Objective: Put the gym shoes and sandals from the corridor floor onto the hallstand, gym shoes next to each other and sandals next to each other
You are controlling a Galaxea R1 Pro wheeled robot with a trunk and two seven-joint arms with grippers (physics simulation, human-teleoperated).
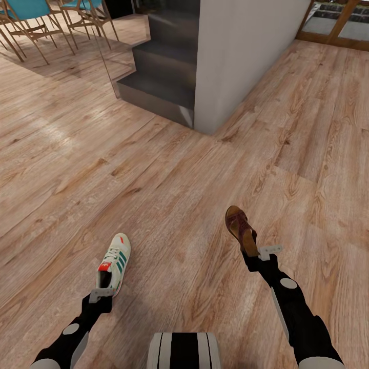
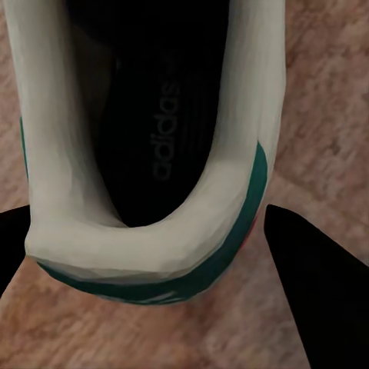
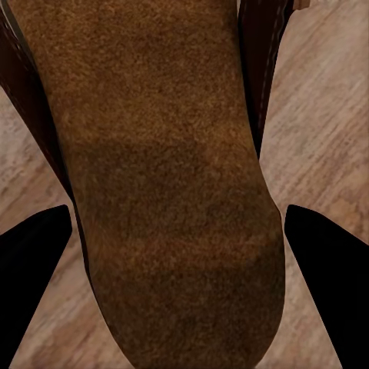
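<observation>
Left gripper point(image 1: 102, 296) clamped on gym shoe point(image 1: 115, 262) heel, lower left. Right gripper point(image 1: 252, 256) clamped on sandal point(image 1: 241, 230), lower right. Open corridor floor point(image 1: 169, 195) ahead; grey steps point(image 1: 164, 77) upper centre.

The floor point(image 1: 169, 169) is wood-grain plank, light brown with a faint sheen. The sneaker point(image 1: 114, 264) looks like smooth matt white leather with green stripes; its lining point(image 2: 165, 115) is dark, ribbed cloth. The sandal point(image 1: 241, 230) has dark brown leather-look straps, and its insole point(image 3: 169, 192) is rough, suede-like tan. The steps point(image 1: 164, 77) are matt dark grey, the wall point(image 1: 241, 51) plain matt white.
</observation>
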